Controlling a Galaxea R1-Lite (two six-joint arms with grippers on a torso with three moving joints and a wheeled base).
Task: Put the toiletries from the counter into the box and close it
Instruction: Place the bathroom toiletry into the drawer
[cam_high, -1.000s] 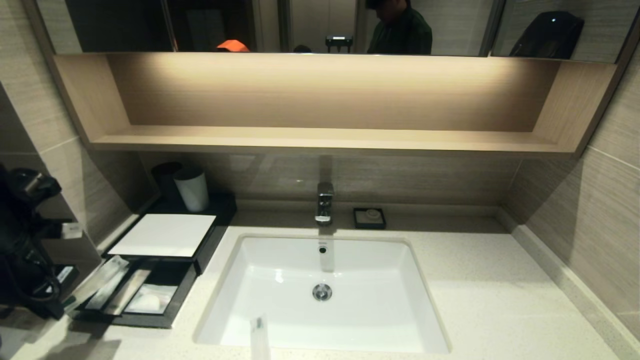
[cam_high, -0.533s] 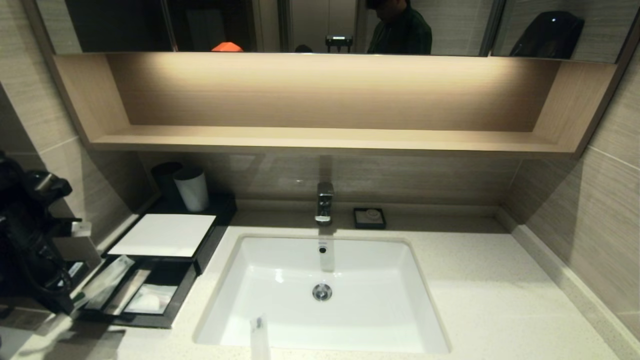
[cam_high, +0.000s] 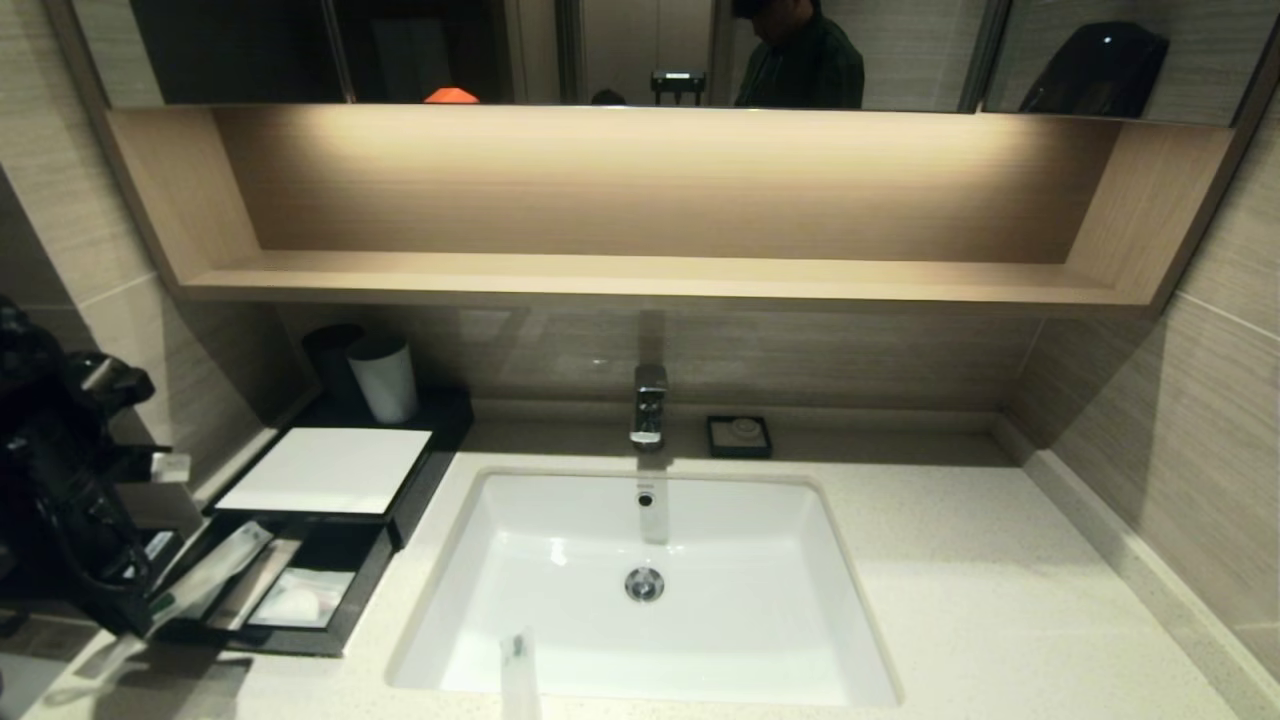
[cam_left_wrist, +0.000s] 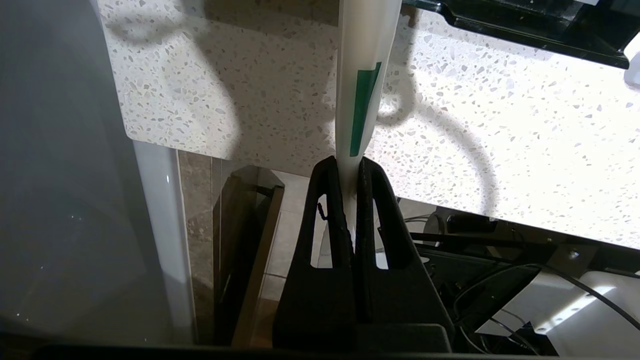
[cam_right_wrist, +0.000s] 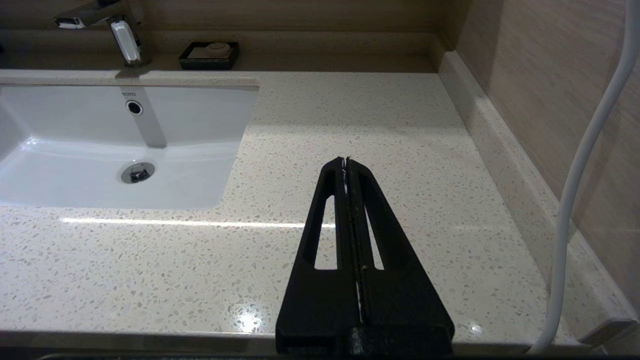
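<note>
My left gripper (cam_left_wrist: 348, 162) is shut on one end of a long pale packet (cam_left_wrist: 362, 90) with a green stripe. In the head view this gripper (cam_high: 140, 608) is at the far left, and the held packet (cam_high: 215, 568) slants over the left side of the open drawer (cam_high: 355, 585) of the black box (cam_high: 325, 470). A square packet (cam_high: 296, 602) and a long narrow one (cam_high: 255, 585) lie in the drawer. Another pale narrow packet (cam_high: 519, 675) shows at the basin's front rim. My right gripper (cam_right_wrist: 346, 160) is shut and empty above the counter (cam_right_wrist: 400, 125), right of the basin.
A white cup (cam_high: 383, 378) and a black cup (cam_high: 330, 350) stand behind the box. The tap (cam_high: 648, 405) and a small black dish (cam_high: 739, 436) are behind the white basin (cam_high: 640, 640). A wooden shelf (cam_high: 650, 275) hangs above. A wall borders the counter's right side.
My left arm has moved right toward the box, carrying the long packet so that its far end now reaches further over the open drawer.
</note>
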